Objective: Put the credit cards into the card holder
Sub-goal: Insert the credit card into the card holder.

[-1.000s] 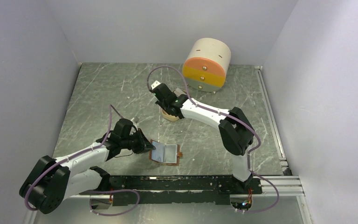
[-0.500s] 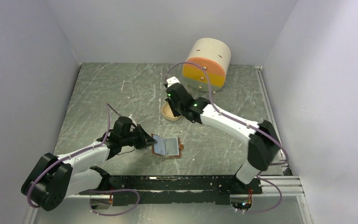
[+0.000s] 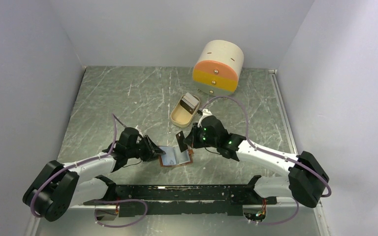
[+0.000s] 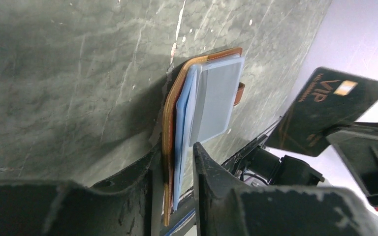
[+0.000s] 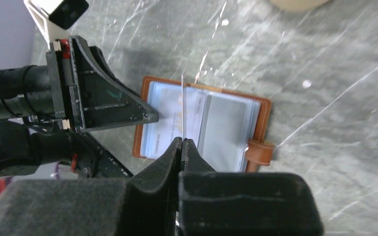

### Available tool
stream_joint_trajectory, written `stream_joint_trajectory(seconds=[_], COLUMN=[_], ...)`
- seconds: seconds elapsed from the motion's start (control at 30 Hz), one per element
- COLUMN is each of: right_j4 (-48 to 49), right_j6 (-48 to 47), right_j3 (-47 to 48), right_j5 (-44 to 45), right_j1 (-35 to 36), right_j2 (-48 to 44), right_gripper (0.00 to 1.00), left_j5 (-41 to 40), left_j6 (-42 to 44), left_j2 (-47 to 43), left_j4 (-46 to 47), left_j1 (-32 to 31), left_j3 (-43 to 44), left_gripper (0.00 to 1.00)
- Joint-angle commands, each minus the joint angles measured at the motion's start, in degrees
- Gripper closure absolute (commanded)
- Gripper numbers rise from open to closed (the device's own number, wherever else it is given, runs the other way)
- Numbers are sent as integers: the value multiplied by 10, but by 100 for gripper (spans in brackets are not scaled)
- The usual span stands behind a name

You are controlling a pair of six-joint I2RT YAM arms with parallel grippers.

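Note:
The tan leather card holder (image 3: 177, 157) lies open on the table, its clear pockets up and its snap tab to the right. My left gripper (image 3: 157, 151) is slightly open around its left cover edge (image 4: 169, 113), and a few sleeves (image 4: 211, 101) sit between the fingers. My right gripper (image 3: 187, 140) is shut on a dark credit card (image 3: 179, 139) with gold VIP lettering (image 4: 325, 105) and holds it upright just above the open holder. In the right wrist view this card (image 5: 182, 105) shows edge-on over the holder (image 5: 226, 128). Another card (image 3: 191, 102) lies in the beige tray.
The beige oval tray (image 3: 178, 115) stands behind the holder at mid-table. The round cream-and-orange drawer box (image 3: 218, 69) stands at the back right. Grey walls close the table on three sides. A black rail (image 3: 187, 194) runs along the near edge.
My right arm has swung from the tray at the back down to the card holder, carrying the dark card. The tray is uncovered. My left gripper stays on the holder, which shifted slightly.

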Motion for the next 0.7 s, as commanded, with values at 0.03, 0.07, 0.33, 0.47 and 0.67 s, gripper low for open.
stream_joint_trajectory(seconds=[0.03, 0.07, 0.33, 0.47, 0.67], right_j4=[139, 158, 281, 317, 355], right_j6=[128, 147, 179, 177, 172], right_j3=[-64, -76, -126, -137, -155], right_j5=[-62, -70, -128, -135, -140], right_j1=[0, 0, -1, -6, -19], right_j2=[-2, 3, 70, 102, 136], right_gripper=[100, 100, 100, 99, 99], left_j5=[-11, -10, -18, -20, -34], left_j6=[29, 30, 56, 60, 69], left_j2=[-22, -23, -27, -26, -38], left_j4=[-22, -23, -46, -48, -68], left_j1=[5, 5, 5, 5, 5], left_j3=[-10, -13, -21, -26, -30], left_gripper=[69, 70, 72, 72, 73])
